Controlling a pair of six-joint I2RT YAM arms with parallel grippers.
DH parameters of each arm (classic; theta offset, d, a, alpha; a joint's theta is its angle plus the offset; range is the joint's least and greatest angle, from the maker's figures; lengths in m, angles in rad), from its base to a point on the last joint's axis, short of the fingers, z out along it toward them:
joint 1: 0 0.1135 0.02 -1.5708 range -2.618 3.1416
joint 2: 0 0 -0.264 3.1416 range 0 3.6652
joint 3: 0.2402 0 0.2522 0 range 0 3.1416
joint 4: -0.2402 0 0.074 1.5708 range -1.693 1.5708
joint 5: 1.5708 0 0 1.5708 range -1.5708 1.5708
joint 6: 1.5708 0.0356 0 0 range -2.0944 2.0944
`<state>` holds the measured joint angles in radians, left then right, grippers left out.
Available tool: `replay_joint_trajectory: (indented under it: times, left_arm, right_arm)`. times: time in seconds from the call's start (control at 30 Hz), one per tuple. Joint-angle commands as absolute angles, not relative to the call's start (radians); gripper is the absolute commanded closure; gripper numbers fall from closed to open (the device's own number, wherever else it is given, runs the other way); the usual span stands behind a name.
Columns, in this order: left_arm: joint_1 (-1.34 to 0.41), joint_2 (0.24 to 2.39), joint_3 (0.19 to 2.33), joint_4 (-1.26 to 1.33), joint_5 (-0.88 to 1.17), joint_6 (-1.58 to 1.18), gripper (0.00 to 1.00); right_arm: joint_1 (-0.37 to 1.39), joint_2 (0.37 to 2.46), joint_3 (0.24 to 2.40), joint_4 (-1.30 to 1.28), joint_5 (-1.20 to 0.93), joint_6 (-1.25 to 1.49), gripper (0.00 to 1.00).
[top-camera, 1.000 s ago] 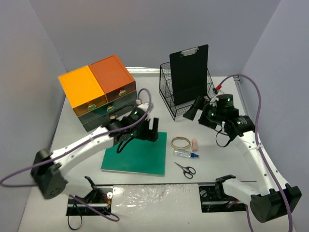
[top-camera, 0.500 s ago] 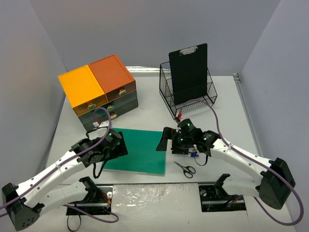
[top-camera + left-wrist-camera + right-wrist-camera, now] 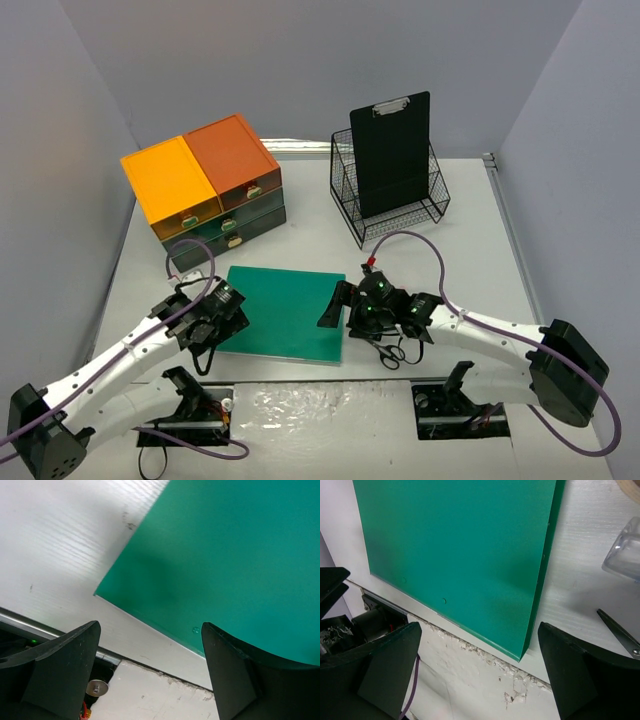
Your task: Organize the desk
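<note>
Desk [image 3: 300,235] is lying flat under both arms and carrying a green board [image 3: 290,315] near its front edge. Left gripper [image 3: 232,312] is hovering over the board's left front corner with jaws apart and nothing between them. Right gripper [image 3: 338,305] is hovering over the right front corner, jaws wide apart and likewise empty. Judgement: the arms are flanking the board, probably to shift it together. Scissors [image 3: 388,350] are lying just beside its right edge.
</note>
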<state>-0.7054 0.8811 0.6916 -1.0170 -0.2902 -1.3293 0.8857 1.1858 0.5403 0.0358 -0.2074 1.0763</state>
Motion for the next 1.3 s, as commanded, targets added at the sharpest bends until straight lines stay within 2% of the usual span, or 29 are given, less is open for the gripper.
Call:
replay_joint_trajectory:
  times: [0.0,0.13,0.37,0.5,1.03,1.27]
  left_arm:
    - [-0.578,0.906,0.705,-1.015,-0.286,-1.334,0.21]
    - [-0.423,0.960,0.725,-0.935,-0.234,-1.193,0.21]
    - [-0.283,1.125,0.732,-0.733,-0.060,-1.005,0.21]
    - [-0.264,1.192,0.726,-0.672,-0.008,-0.953,0.21]
    - [-0.238,1.196,0.639,-0.638,0.029,-0.914,0.21]
    - [-0.238,1.206,0.618,-0.613,0.061,-0.915,0.23]
  right_arm:
    - [0.896,1.175,0.534,0.086,-0.160,1.121,0.00]
    - [0.897,1.177,0.521,0.087,-0.161,1.129,0.00]
    - [0.897,1.204,0.499,0.115,-0.178,1.122,0.00]
    - [0.899,1.224,0.480,0.150,-0.195,1.124,0.00]
    - [0.900,1.360,0.426,0.403,-0.288,1.147,0.00]
    - [0.905,1.375,0.460,0.389,-0.287,1.142,0.00]
